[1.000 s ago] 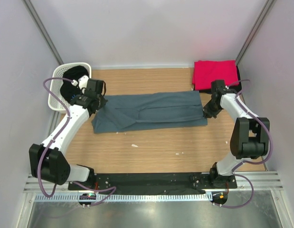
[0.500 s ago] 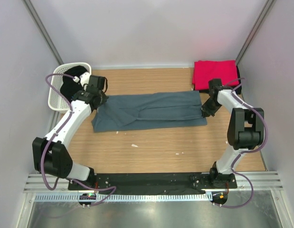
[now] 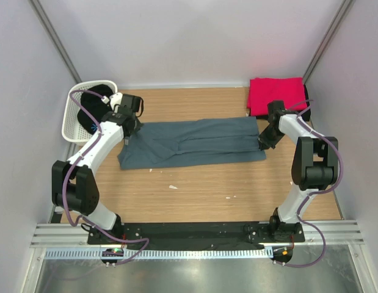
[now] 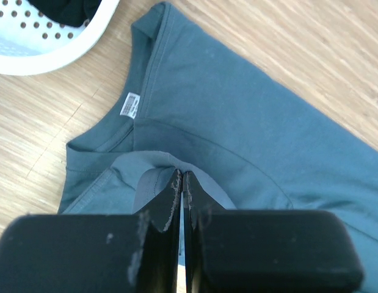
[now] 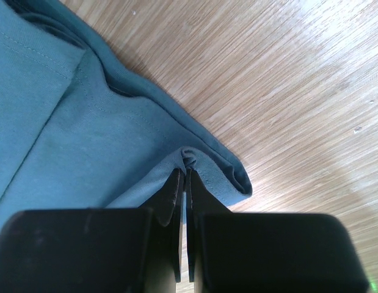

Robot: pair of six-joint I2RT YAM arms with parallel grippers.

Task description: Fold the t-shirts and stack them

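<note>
1. Wooden table top (image 3: 195, 201) lies between white walls. At its near edge a black strip (image 3: 195, 231) carries the bases of both arms.
2. Somewhat farther, a few small white specks (image 3: 173, 187) lie on the bare wood, just in front of the shirt.
3. In the middle of the table lies the blue-grey t-shirt (image 3: 195, 141). It is folded into a long band that runs from left to right, with the collar end on the left.
4. The left gripper (image 4: 181, 178) is at the collar end. Its fingers are pressed together and pinch a fold of the cloth, which rises in a small ridge at the tips. Just beyond it a white label (image 4: 130, 104) shows inside the collar.
5. The right gripper (image 5: 184, 174) is at the right end of the band, near its corner. Its fingers are also pressed together, and they pinch a small pucker of the edge.
6. At the far left stands a white perforated basket (image 3: 71, 125), near the collar end but apart from it. Black cloth (image 3: 91, 105) lies inside it.
7. In the far right corner a red t-shirt (image 3: 275, 94) lies folded and flat, well apart from the basket and close to the right arm.
</note>
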